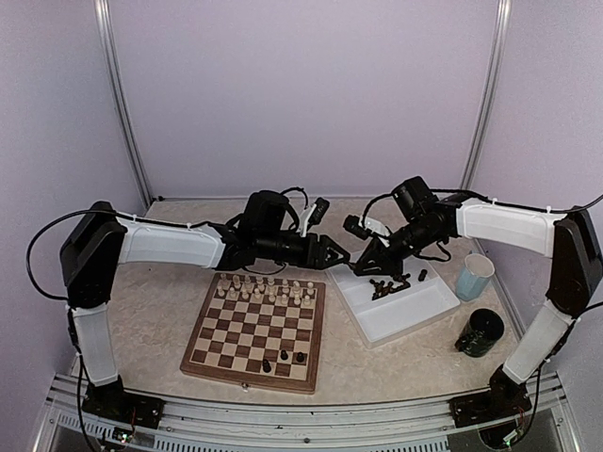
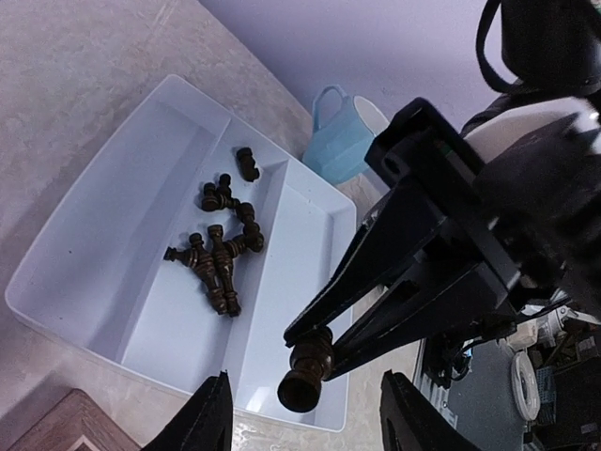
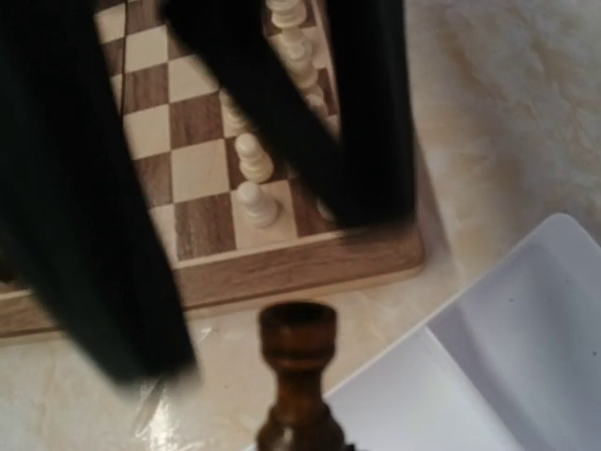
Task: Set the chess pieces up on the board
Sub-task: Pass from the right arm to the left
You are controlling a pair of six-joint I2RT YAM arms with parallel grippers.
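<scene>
- Near two rows of the board (image 1: 245,377): only three dark pieces (image 1: 284,356) standing, so plenty to go.
- Right of the board, the tray (image 1: 405,315) holds the loose dark ones (image 1: 384,285).
- Past the board's far right corner, my right gripper (image 1: 363,266) is clamped on a dark rook (image 2: 305,371). My left gripper (image 1: 332,254) faces it, jaws apart. Handoff, I'd guess.

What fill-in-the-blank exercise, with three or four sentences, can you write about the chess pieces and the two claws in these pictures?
1. The right claw is shut on one ____ chess piece.
2. The left claw is ____ and holds nothing.
3. The other dark pieces lie in the white ____.
4. The cup next to it is light ____.
Missing words: dark; open; tray; blue.
</scene>
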